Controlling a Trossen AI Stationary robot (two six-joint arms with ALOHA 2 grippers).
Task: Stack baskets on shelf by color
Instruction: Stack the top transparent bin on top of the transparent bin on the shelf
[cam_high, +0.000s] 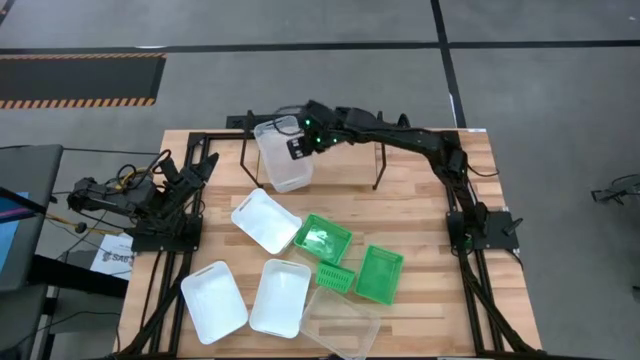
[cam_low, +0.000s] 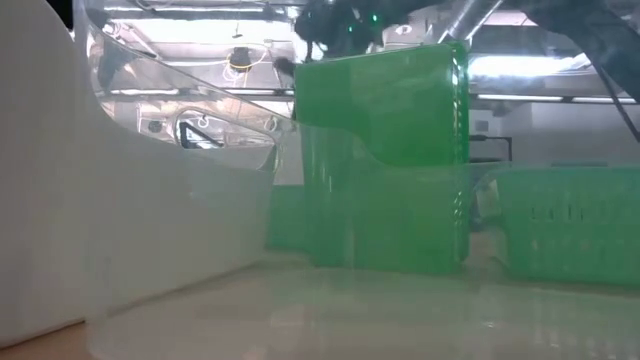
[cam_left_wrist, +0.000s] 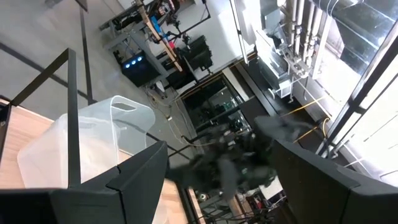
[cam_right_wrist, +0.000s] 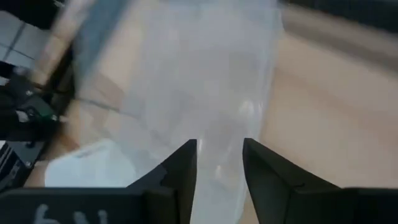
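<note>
One clear basket (cam_high: 283, 155) — on shelf, below right gripper (cam_right_wrist: 219, 163) fingers

shelf (cam_high: 380, 165) mostly hidden behind right arm (cam_high: 420, 145) and clear basket (cam_high: 283, 155)

Only "SA" is readable, on a paper sheet (cam_high: 108, 256).
</note>
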